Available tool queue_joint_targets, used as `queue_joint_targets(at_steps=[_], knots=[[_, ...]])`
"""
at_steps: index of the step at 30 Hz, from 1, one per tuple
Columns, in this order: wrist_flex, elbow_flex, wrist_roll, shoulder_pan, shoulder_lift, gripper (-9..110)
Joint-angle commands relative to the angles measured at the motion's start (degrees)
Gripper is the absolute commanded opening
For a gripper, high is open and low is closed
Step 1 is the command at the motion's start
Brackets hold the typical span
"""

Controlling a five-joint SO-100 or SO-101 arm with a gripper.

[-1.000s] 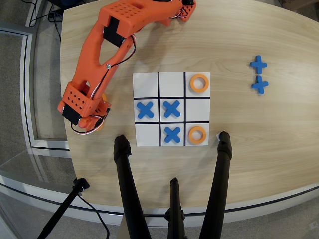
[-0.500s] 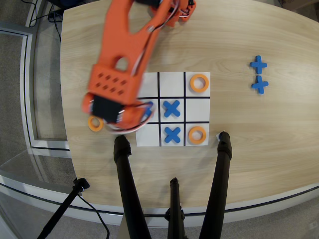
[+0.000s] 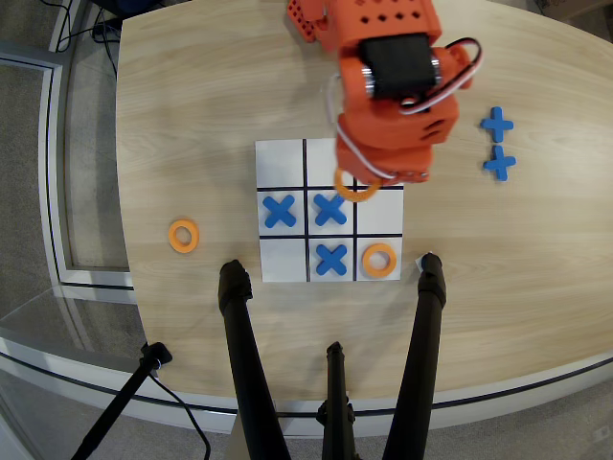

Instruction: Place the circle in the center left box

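Note:
My orange gripper [image 3: 372, 178] hangs over the upper right part of the white nine-square board [image 3: 283, 159] in the overhead view. The circle [image 3: 354, 189], an orange ring, shows half out from under it, and the gripper looks shut on it, with the fingertips hidden by the gripper's body. The ring sits above the line between the middle and right columns, at the top of the middle row. The center right box [image 3: 385, 216], plain white at the middle row's right end, lies just below and right of it.
Blue crosses [image 3: 279, 211] fill three squares, and an orange ring [image 3: 379, 259] lies in the bottom right square. Another ring [image 3: 183, 235] rests on the table left of the board. Two spare crosses [image 3: 497, 125] lie far right. Black tripod legs [image 3: 241, 345] cross the near edge.
The arm swung from the table's left side across the board to its upper right, carrying a ring. One ring stayed on the table at the left. The arm now covers the top right square.

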Motion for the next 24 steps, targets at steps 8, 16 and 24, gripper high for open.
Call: queue_joint_targets(at_steps=[8,16,24], knots=[[-9.6,-2.7,5.3,-10.1,-12.1,0],[-11.9,-11.6,6.1,-9.1,-26.2,0],[-13.7,-17.8,6.2,-7.2,-35.8,0]])
